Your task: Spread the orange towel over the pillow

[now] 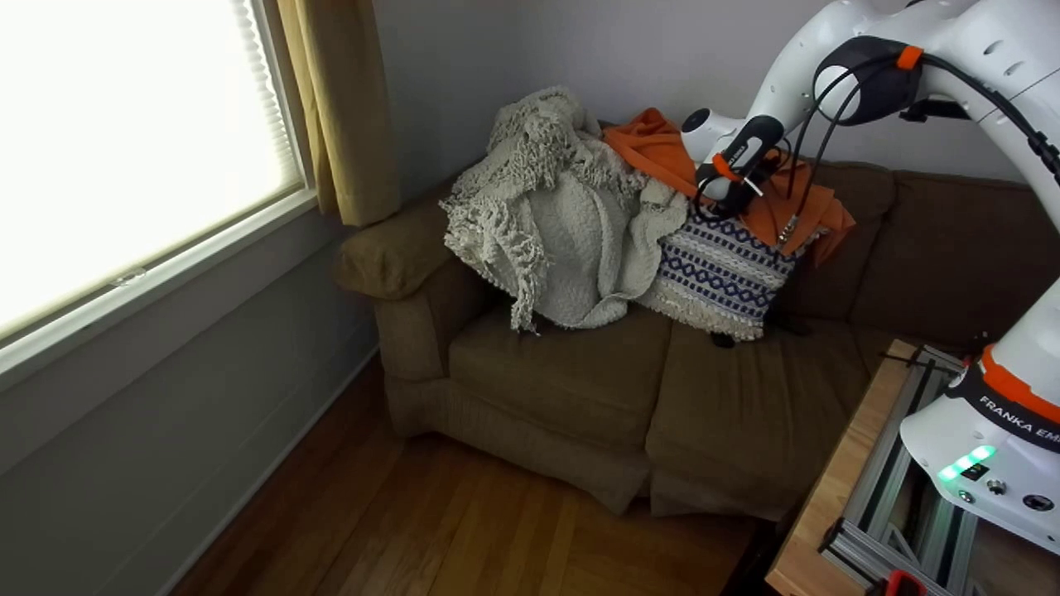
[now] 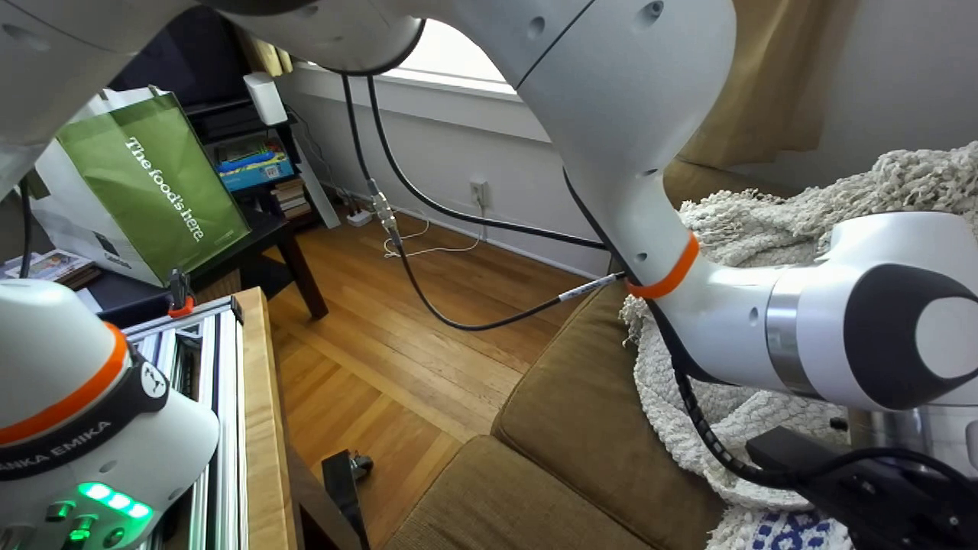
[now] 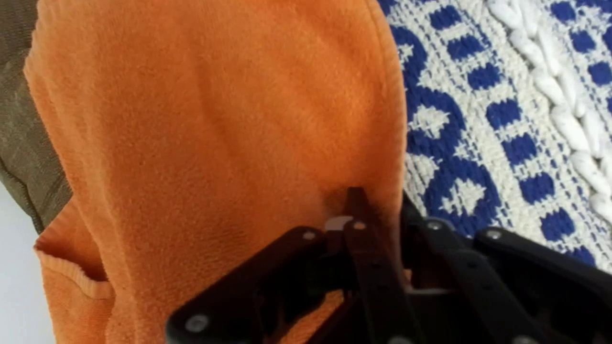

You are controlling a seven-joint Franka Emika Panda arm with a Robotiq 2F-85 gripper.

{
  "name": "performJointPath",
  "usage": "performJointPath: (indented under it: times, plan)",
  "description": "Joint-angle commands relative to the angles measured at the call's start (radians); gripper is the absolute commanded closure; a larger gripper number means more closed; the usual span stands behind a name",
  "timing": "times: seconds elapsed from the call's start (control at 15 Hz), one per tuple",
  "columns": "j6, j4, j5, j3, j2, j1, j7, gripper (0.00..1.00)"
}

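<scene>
The orange towel (image 1: 799, 203) lies across the upper part of the pillow and the sofa back behind it in an exterior view. The pillow (image 1: 719, 269), white with blue woven bands and a fringe, leans on the sofa; its lower part is uncovered. In the wrist view the towel (image 3: 191, 143) fills the left and middle, and the pillow's pattern (image 3: 507, 129) shows at right. My gripper (image 3: 381, 198) is closing on the towel's edge, one finger on each side of the cloth. A pillow corner (image 2: 791, 532) shows in an exterior view; the fingertips are out of view there.
A cream fringed blanket (image 1: 571, 232) is heaped on the sofa beside the pillow. The brown sofa (image 1: 563, 372) stands by the wall and window. The robot base stands on a wooden-edged table (image 1: 836, 488). A green paper bag (image 2: 153, 183) stands on a dark table.
</scene>
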Motion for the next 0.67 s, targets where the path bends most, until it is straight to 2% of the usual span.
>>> performJointPath:
  times: [0.0,0.27,0.6]
  plan:
    - [-0.018,-0.074,0.033,0.034,-0.072,-0.009,-0.096,1.00]
    - [-0.015,-0.184,0.050,0.089,-0.187,-0.012,-0.240,0.99]
    - [0.023,-0.375,0.030,0.138,-0.405,-0.021,-0.418,0.99]
